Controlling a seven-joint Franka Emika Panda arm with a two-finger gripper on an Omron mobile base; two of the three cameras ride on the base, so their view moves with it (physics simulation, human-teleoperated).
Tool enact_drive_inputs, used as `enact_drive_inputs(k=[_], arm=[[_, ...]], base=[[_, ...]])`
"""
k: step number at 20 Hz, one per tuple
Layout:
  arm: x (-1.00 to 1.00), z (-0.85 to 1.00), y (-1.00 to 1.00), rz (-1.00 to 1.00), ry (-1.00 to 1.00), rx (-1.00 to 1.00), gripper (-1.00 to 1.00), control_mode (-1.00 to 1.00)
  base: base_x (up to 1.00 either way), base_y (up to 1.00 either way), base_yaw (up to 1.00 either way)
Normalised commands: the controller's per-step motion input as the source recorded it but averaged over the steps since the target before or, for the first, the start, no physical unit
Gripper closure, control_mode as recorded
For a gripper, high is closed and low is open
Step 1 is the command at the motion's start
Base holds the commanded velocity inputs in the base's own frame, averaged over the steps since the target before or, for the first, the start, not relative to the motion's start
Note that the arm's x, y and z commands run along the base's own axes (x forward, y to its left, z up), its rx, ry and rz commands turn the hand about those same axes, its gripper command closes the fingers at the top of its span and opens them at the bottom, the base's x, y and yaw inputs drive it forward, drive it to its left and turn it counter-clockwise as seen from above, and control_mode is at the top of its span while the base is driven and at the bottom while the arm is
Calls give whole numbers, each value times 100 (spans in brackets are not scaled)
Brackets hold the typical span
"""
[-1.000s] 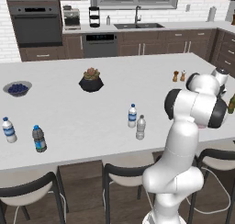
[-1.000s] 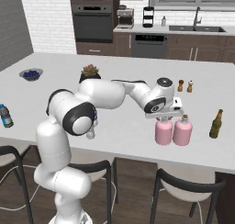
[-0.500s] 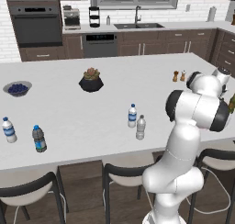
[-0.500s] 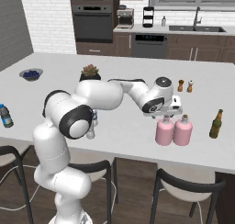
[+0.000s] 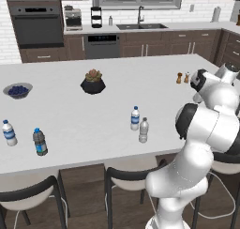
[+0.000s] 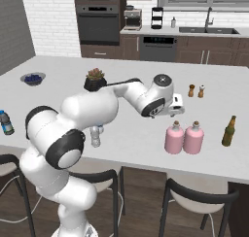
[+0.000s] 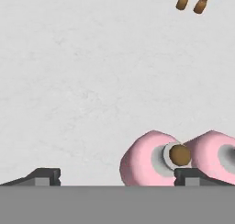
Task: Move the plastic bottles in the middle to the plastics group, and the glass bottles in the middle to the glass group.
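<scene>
The tool (image 7: 117, 175) hangs wide open and empty above two squat pink glass bottles (image 6: 184, 138) standing touching near the dark olive bottle (image 6: 228, 131). The two small plastic water bottles (image 5: 139, 124) stand upright mid-tabletop (image 5: 70, 115), close together to the arm's left.

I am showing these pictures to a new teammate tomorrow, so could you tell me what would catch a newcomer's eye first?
Most striking are the two squat pink bottles standing side by side near the front edge of the white counter, a dark olive bottle to their right. The gripper hangs just above and behind them, jaws open and empty. Farther left, two small water bottles stand mid-counter.
</scene>
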Motion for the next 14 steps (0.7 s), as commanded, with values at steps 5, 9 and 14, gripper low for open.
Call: enact_drive_inputs(k=[5,9,14], arm=[[0,22,100,-6,0,-3,-100,-100],[-3,29,100,-12,0,-1,-100,-100],[-64,42,78,-14,0,0,-100,-100]], base=[[0,0,0],[0,0,0],[0,0,0]])
